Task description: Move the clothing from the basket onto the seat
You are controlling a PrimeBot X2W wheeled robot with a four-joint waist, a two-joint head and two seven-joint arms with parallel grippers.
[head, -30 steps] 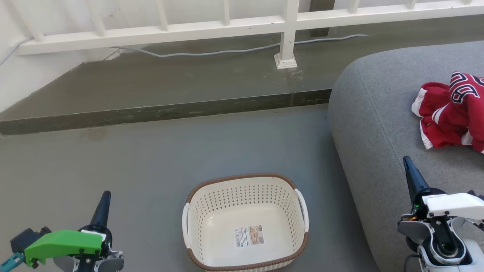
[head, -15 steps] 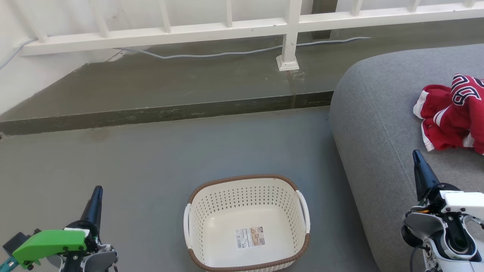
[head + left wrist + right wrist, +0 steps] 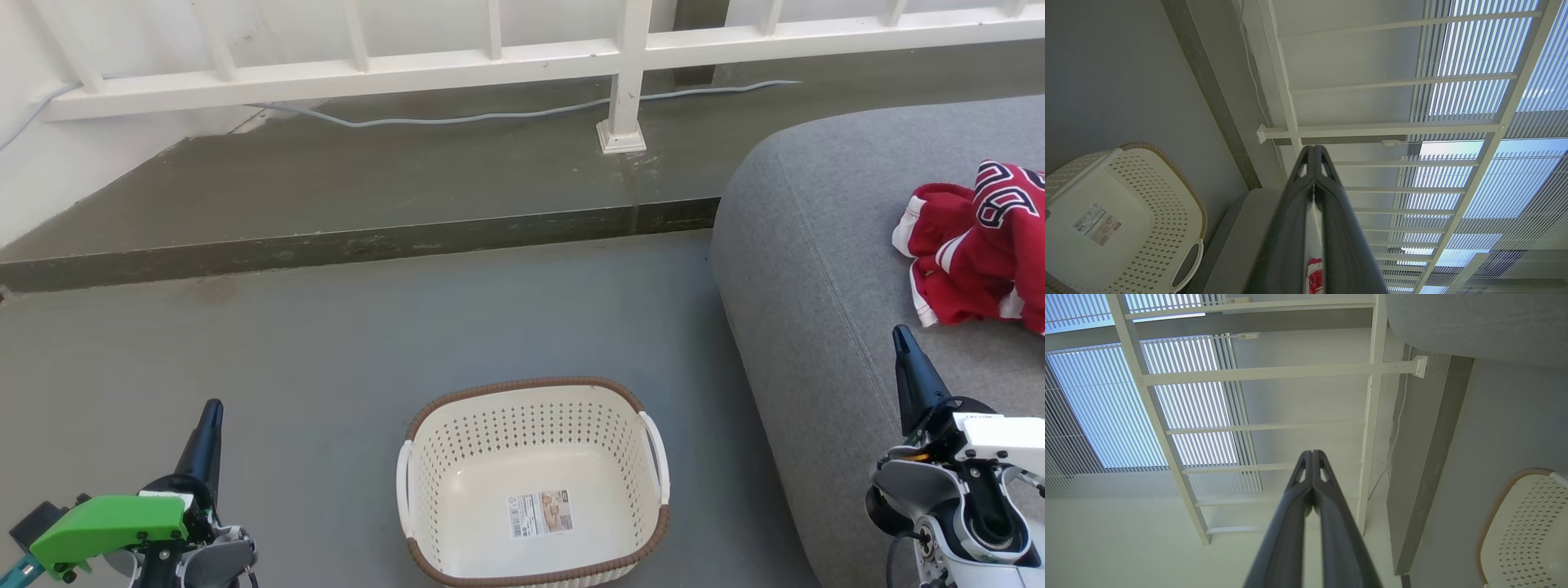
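Since the red clothing point(image 3: 971, 253) lies bunched on the grey seat point(image 3: 816, 269) and the basket point(image 3: 522, 382) stands empty on the floor beside it, you do not look finished; with both jaws pressed shut on nothing, a pick still seems needed.

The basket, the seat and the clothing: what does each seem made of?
The basket: probably moulded plastic, cream and smooth, with regular punched holes; its brown rim looks woven, perhaps moulded too. The seat: grey matte fabric, with a stitched seam. The clothing: thin red textile, crumpled in soft folds.
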